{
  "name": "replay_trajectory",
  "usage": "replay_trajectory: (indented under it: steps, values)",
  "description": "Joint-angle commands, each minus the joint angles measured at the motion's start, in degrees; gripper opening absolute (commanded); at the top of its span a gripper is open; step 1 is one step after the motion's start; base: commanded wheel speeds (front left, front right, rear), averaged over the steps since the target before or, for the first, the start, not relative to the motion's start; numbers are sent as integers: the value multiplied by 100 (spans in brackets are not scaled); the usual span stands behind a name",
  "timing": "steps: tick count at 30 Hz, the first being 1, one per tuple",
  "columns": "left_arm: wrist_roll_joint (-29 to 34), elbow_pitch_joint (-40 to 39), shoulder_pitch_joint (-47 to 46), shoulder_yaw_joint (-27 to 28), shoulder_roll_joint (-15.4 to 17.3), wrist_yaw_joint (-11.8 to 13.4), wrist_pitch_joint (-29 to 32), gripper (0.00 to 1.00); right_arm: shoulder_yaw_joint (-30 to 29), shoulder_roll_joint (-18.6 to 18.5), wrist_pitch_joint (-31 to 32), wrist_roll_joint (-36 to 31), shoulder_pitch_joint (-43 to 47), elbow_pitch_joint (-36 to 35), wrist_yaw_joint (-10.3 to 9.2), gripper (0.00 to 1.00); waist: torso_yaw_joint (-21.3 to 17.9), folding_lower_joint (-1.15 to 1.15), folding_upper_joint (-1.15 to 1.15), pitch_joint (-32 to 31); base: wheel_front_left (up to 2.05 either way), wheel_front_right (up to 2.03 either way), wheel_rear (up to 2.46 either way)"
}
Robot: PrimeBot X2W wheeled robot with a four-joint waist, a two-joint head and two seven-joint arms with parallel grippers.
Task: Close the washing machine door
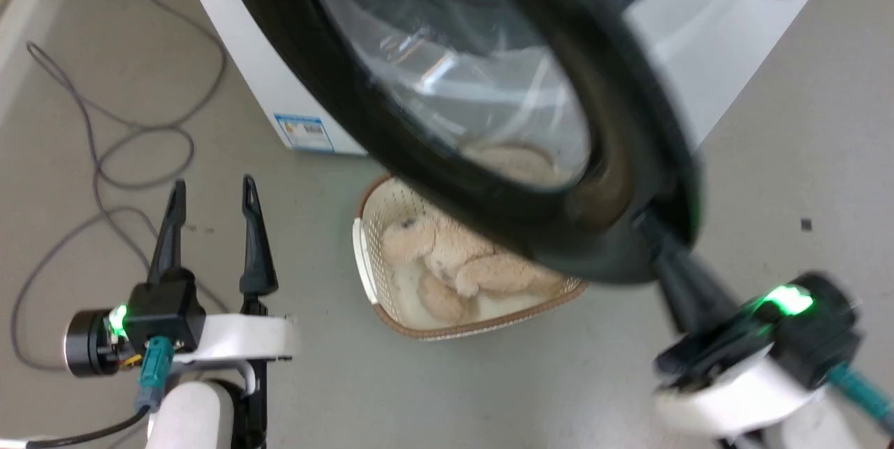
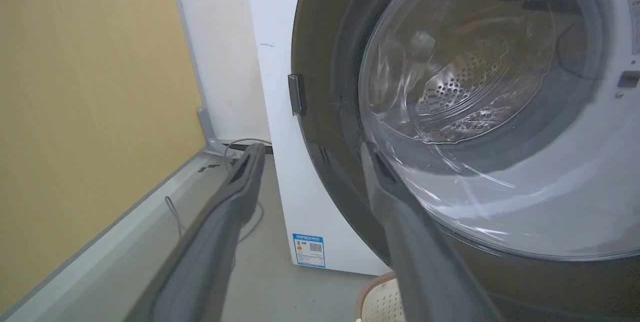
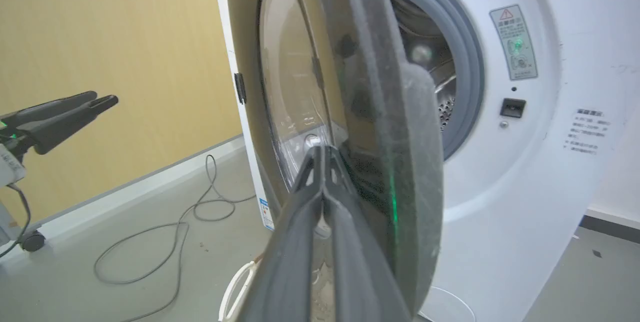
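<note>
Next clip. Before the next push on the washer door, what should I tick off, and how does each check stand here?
1. Contact: ok, the right gripper, shut, rests against the rim of the washing machine door.
2. Latched: not ok, the door stands swung open.
3. Opening: ok, no laundry trails over the grey gasket.
4. Other arm: ok, the left gripper, open, is apart from the door.
5. Clearance over the basket holding the plush toy: cannot tell.
</note>
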Motion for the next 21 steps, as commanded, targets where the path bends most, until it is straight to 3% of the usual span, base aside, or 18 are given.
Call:
replay_trajectory:
  steps: [1,11,15,16,21]
  values:
    - [43,-53,-128,-4,-24,-41,-30,100,-218,26,-19,28,-210,92,-12,0,32,0,0,195,0,0,0]
    - [137,-285,-505,-76,-134,-116,-30,100,-1012,-120,-19,-69,-1245,741,-12,0,158,0,0,829,0,0,0]
    - [161,-366,-676,-113,-169,-141,-30,100,-1251,-238,-20,-136,-1819,1085,-12,0,206,0,0,1100,0,0,0]
    - [183,-442,-827,-141,-194,-160,-30,100,-1515,-333,-20,-156,-2365,1426,-12,0,232,0,0,1343,0,0,0]
    - [195,-497,-936,-146,-209,-183,-30,100,-1692,-480,-20,-255,-2890,1810,-12,0,229,0,0,1533,0,0,0]
